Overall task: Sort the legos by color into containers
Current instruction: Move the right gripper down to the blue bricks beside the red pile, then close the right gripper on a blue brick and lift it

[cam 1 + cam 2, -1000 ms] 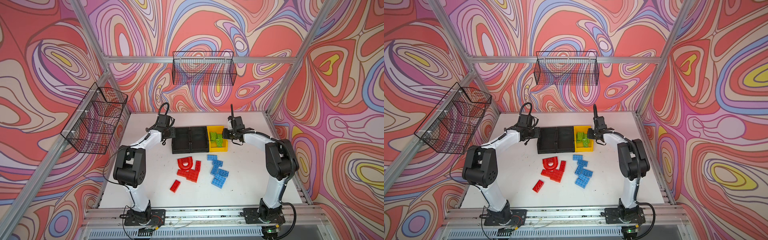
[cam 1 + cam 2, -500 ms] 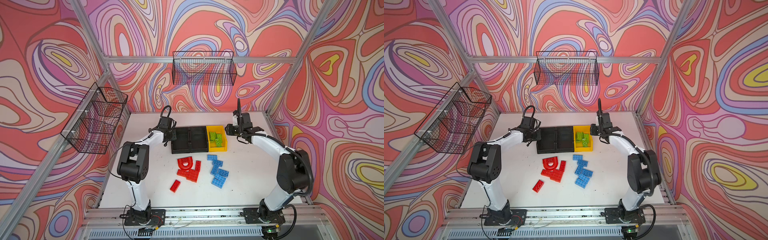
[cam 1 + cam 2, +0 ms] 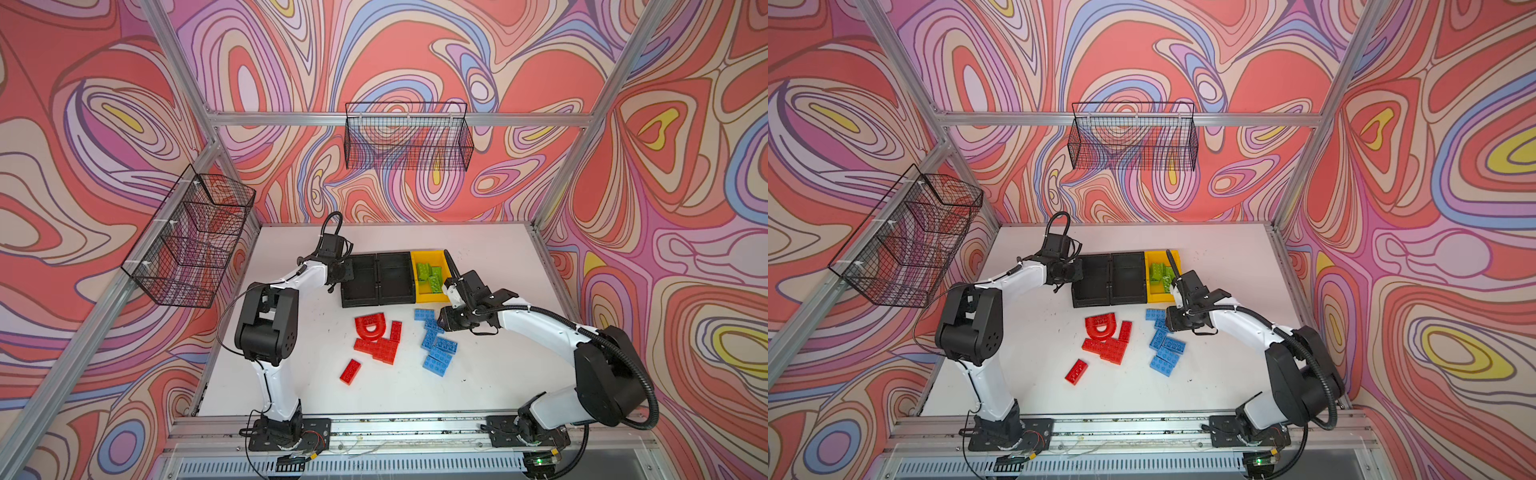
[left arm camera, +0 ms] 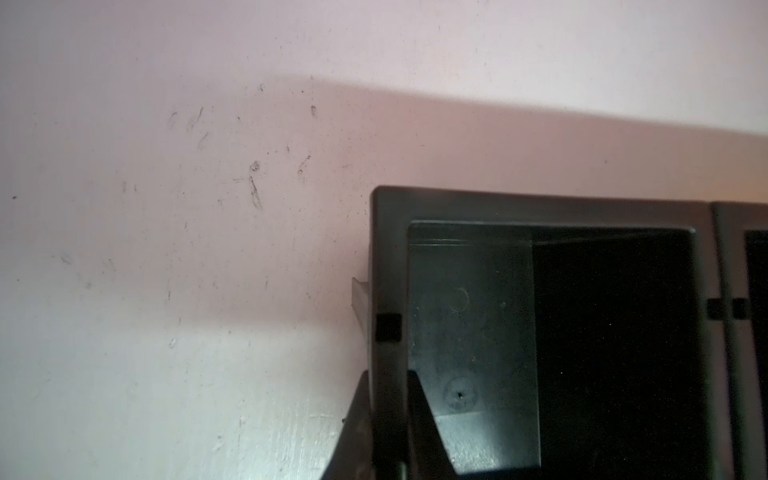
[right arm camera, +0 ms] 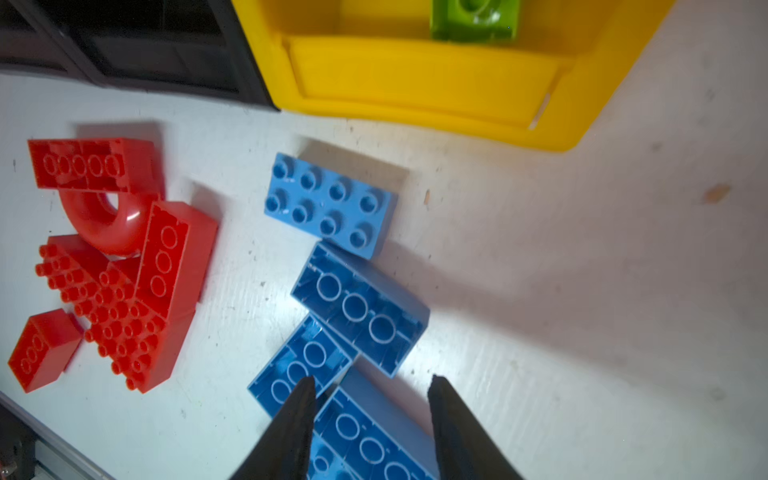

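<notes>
**Risk note: right jaws crowding the blue heap, left jaws pinning the bin row**

The left gripper [image 4: 388,374] is clamping the outer end wall of the left black bin [image 4: 540,208], with one finger inside and one outside. It appears to be bracing the joined row. That bin and the middle black bin [image 3: 395,278] are sitting empty. The yellow bin [image 3: 428,297], at the row's 3 o'clock end, is holding the green bricks [image 3: 430,274].

The right gripper [image 5: 372,378] is hanging with its jaws apart over the blue bricks [image 3: 436,345] and gripping nothing. In both top views the blue heap is lying on the table [image 3: 478,374] at 6 o'clock from the yellow bin. The red bricks [image 3: 376,336], red arch [image 3: 369,328] included, are lying at 9 o'clock from the blue. A lone red brick [image 3: 350,371] is lying at 7 o'clock from that cluster.

Risks, as judged:
- The jaws are straddling an upturned blue brick [image 5: 365,436], but one finger [image 5: 291,432] is overlapping its neighbour [image 5: 303,361]. Descending like this, that finger could land on the neighbour and tip or shove it.
- The blue bricks are touching, so closing may drag two, and the second could drop on the way.
- The smooth side walls may be offering poor purchase, so a slip is possible.
- If the left arm shifts while clamped, the row could skid or tilt and spill the greens.
- The height of the jaws above the bricks cannot be told.
</notes>
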`<state>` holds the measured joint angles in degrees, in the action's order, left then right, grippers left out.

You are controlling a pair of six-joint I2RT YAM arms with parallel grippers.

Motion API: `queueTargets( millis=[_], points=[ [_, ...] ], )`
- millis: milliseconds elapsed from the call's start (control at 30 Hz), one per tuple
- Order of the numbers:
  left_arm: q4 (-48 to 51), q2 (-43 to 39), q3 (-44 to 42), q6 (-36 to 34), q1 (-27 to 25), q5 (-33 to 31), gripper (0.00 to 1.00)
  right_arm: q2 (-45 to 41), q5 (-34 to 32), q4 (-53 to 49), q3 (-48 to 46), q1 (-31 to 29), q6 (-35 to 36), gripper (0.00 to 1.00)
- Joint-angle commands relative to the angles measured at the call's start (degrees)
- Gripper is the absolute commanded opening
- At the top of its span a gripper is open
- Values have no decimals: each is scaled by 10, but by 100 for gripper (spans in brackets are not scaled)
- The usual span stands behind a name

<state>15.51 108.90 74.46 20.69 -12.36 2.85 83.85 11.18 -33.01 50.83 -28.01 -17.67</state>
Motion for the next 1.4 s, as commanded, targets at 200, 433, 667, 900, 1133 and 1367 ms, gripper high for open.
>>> queueTargets(
  millis=[200,433,667,900,1133,1367],
  points=[
    [-19,8,-8,16,2,11,1,-8,9,20,-14,-51,-65,50],
    [-18,3,-8,15,2,12,0,33,-1,31,-11,-75,-87,51],
    [-19,1,-9,17,2,14,0,55,-19,41,-11,-92,-101,52],
    [-17,-1,-7,16,2,17,0,94,-48,45,12,-97,-103,53],
    [-19,-5,-9,13,2,13,0,91,-65,48,12,-101,-114,54],
    [-17,-5,-9,13,2,14,0,118,-96,46,47,-139,-120,56]
  ],
)
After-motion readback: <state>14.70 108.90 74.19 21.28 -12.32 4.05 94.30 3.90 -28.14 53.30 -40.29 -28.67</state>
